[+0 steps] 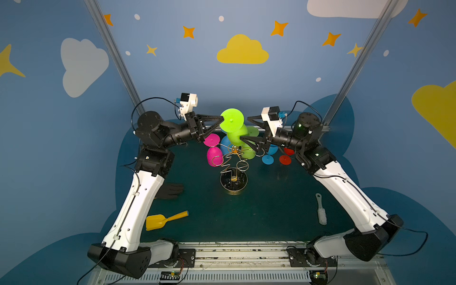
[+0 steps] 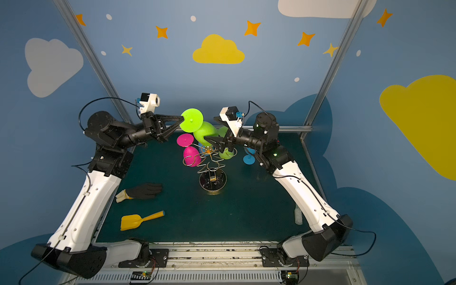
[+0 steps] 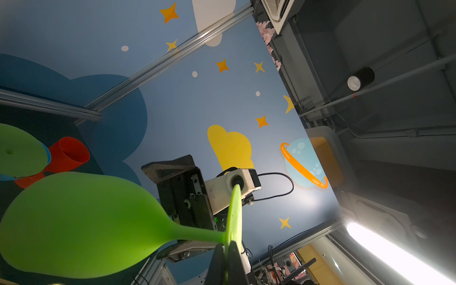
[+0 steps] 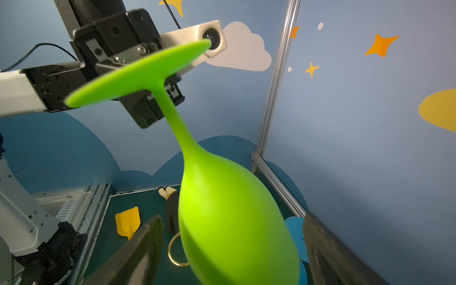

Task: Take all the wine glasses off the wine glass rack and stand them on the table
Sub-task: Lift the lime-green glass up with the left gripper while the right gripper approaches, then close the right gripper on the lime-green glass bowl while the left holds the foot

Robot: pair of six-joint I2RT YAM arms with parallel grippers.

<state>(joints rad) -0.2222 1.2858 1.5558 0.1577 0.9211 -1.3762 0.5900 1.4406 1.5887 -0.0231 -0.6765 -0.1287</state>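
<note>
A: What do we see from the top?
B: In both top views our left jaws pinch the foot (image 1: 231, 120) of the green glass (image 1: 235, 134). We hold it up high, foot on top. The bowl (image 2: 204, 133) hangs just over the top of the rack (image 1: 233, 182).
A: And our right jaws?
B: They are wide, one on each side of the bowl. They hold nothing.
A: Is the job done?
B: Nearly, we think. The glass looks free of its loop, but we must carry it away and set it down. A pink glass (image 1: 214, 156) and a second green glass (image 1: 248, 151) hang on the rack.
A: Where is there room?
B: The surface (image 1: 271, 209) in front of the rack is bare. A blue glass (image 1: 268, 159) and a red glass (image 1: 285, 160) stand near our right arm (image 1: 345, 187). The back wall (image 1: 234, 81) is close.
A: What about the left wrist view?
B: Our left jaws are shut on the thin edge of the foot. The stem (image 3: 197, 233) is in open air.
A: And the right wrist view?
B: The bowl sits between our wide jaws with a thin gap on each side. A gold loop (image 4: 175, 251) is just beside it, so we should lift before we go sideways.
</note>
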